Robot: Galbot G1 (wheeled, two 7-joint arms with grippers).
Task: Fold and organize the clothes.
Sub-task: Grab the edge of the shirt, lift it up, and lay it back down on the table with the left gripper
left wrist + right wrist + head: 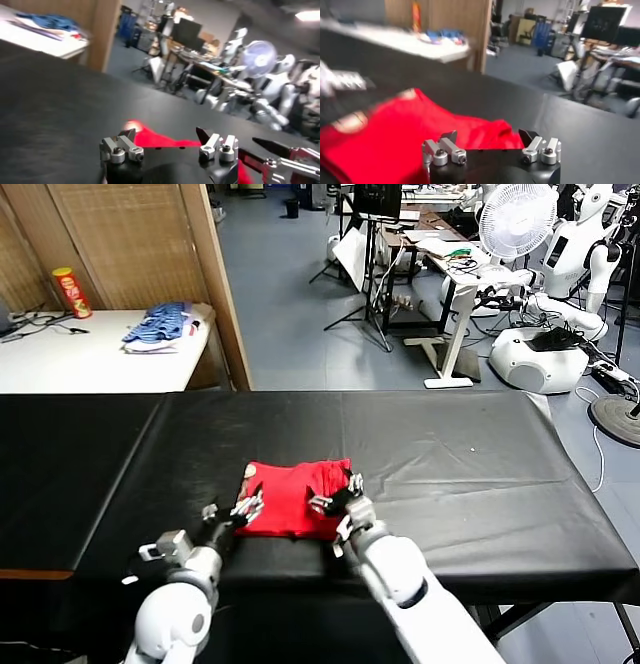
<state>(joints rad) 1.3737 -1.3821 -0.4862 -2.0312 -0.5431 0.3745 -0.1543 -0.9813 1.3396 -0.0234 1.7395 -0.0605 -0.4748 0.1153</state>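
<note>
Red T-shirt [295, 499] lies folded near the black table's [480, 474] front edge; left gripper [243, 509] and right gripper [335, 496] flank it, jaws spread, apparently released for tidying.

No legible text or labels

Three cams, one head and two wrists

Head cam looks forward and down over the black table [480, 474] from above the arms, lab beyond. Each wrist cam sits just behind its own fingers, low to the tabletop, aimed across it into the room. All three catch the red T-shirt [295, 499], and the blue-and-white pile [160, 327] too.
</note>
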